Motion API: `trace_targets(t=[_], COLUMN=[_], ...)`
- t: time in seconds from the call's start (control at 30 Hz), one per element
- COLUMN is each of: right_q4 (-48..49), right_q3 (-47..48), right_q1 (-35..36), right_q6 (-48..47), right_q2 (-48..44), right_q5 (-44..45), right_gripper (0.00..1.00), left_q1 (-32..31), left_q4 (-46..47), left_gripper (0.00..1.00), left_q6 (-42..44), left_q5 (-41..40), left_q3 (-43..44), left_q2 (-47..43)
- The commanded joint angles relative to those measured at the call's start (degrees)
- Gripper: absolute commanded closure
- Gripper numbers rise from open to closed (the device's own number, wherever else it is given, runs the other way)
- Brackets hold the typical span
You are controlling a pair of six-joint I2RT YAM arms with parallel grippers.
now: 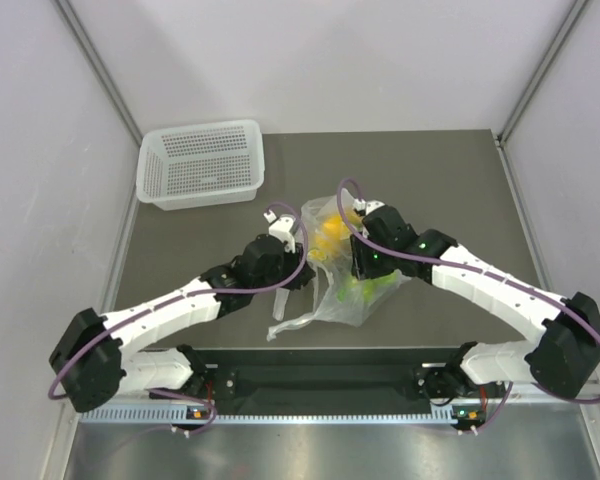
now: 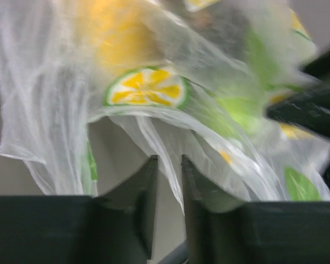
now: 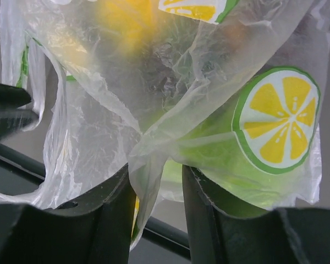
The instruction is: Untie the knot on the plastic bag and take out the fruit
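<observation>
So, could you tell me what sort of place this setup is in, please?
Probably a robotics lab test cell: plain white walls on metal framing enclose a dark table, two arms are bolted at its near edge, and the props are a plastic bag of fruit and a perforated basket.

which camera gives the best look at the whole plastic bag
Top external: it shows the whole plastic bag on the table, yellow and green fruit inside. The left wrist view gives only blurred close-up film with a lemon-slice print; the right wrist view, sharper film and print, but only part.
</observation>
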Motion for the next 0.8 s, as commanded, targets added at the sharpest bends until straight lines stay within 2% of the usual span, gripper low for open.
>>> trace_targets(t=[0.0, 0.03, 0.07, 0.1, 0.23, 0.37, 0.57, 0.77], right_q4=[-2.42, -2.51, -2.86, -3.38, -3.92, -4.53, -4.44, -4.71], right_q3=[3.43, 3.69, 3.87, 4.13, 5.89, 6.33, 5.37, 5.1], right_q1=[0.61, 0.61, 0.61, 0.7, 0.61, 0.53, -0.35, -1.93], right_q6=[-0.89, -0.98, -1.06, -1.15, -1.68, -1.94, -1.94, -2.38], right_q2=[-3.11, -3.38, -3.56, -3.73, -3.56, -2.24, -2.5, -3.55], right_q5=[3.27, 3.45, 3.72, 4.41, 5.3, 6.79, 7.85, 8.02], right_gripper=[0.61, 0.61, 0.61, 0.62, 0.63, 0.63, 0.64, 0.64], left_q1=[-0.29, -0.72, -0.99, -1.25, -2.74, -5.12, -9.77, -9.96], left_q4=[2.25, 1.88, 1.79, 0.4, 5.11, 9.44, 7.86, 6.36], left_gripper=[0.78, 0.9, 0.97, 1.0, 1.0, 0.99, 0.96, 0.97], left_q6=[-1.76, -1.86, -2.03, -2.21, -1.68, -1.07, 2.53, 4.73], left_q5=[-8.32, -8.69, -9.22, -9.66, -4.76, -3.77, -4.29, -4.92], left_q3=[2.68, 3.12, 3.29, 3.56, 3.39, 4.43, 11.54, 14.81], left_q2=[3.3, 4.18, 4.62, 5.06, 7.08, 9.02, 15.43, 23.78])
